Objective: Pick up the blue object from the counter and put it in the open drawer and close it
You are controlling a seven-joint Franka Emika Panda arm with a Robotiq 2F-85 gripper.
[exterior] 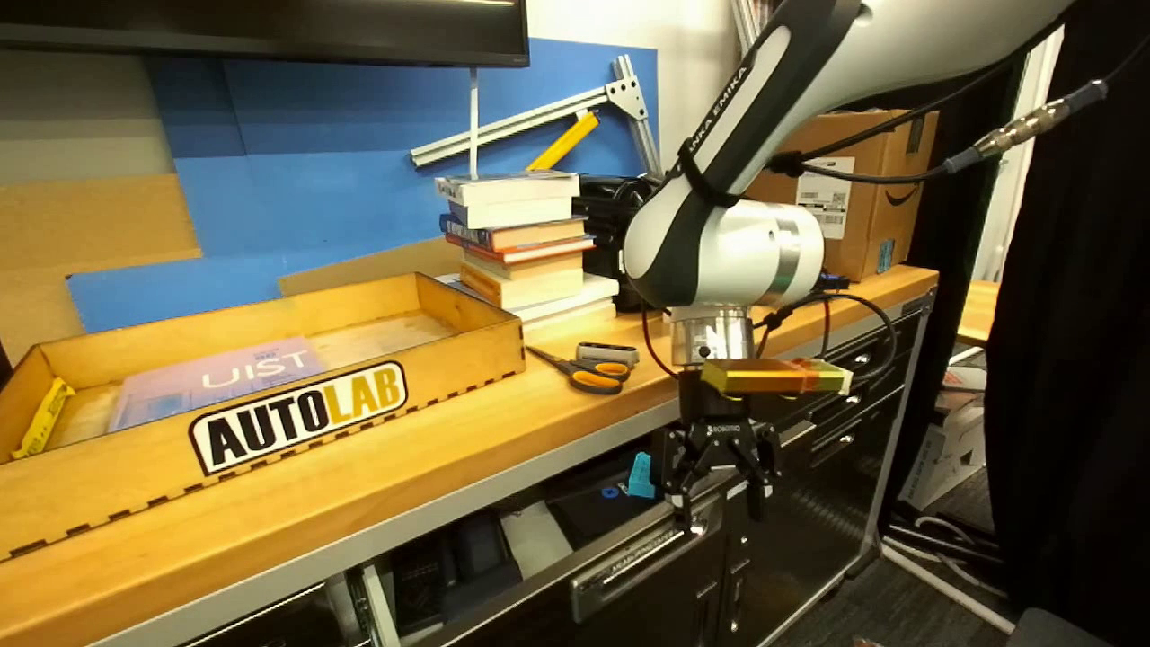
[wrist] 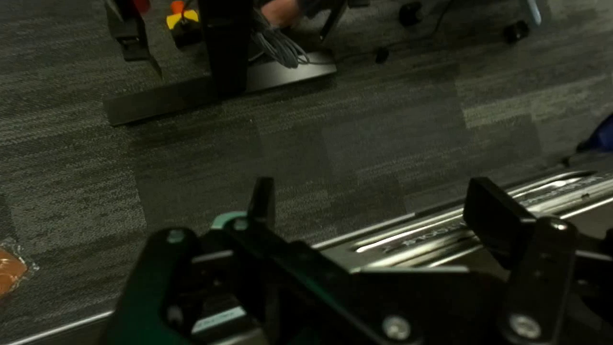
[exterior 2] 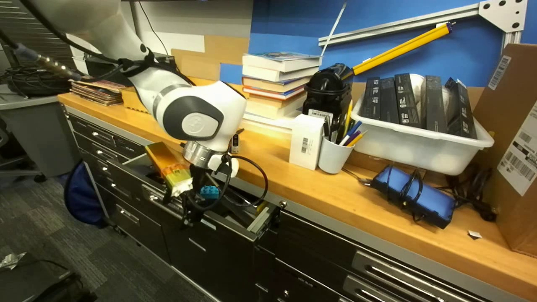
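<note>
black jointed metal fingers (wrist: 500, 225) fill the foreground of the wrist view. they are spread wide and hold nothing. in both exterior views they point down at the front of the wide black metal drawer (exterior: 530, 604), which is pulled out; whether they touch it cannot be told. the light-blue blocky piece (exterior: 641, 476) is inside this drawer, beside the fingers and off the light-wood butcher-block surface (exterior: 431, 454). closing appears to be the remaining step.

possible faults and causes:
- drawer jams: the fingers are near one end of the silver-grey handle strip (exterior: 643, 566), so an off-centre push may skew the drawer.
- drawer reopens: a fingertip caught behind the handle strip may drag it outward on retreat.
- piece catches: if it stands above the drawer rim, it may strike the underside of the surface.
- travel stops short: the silver-collared wrist (exterior: 714, 334) or its looped black cable (exterior 2: 267, 182) may meet the surface edge before the drawer is fully in.
</note>
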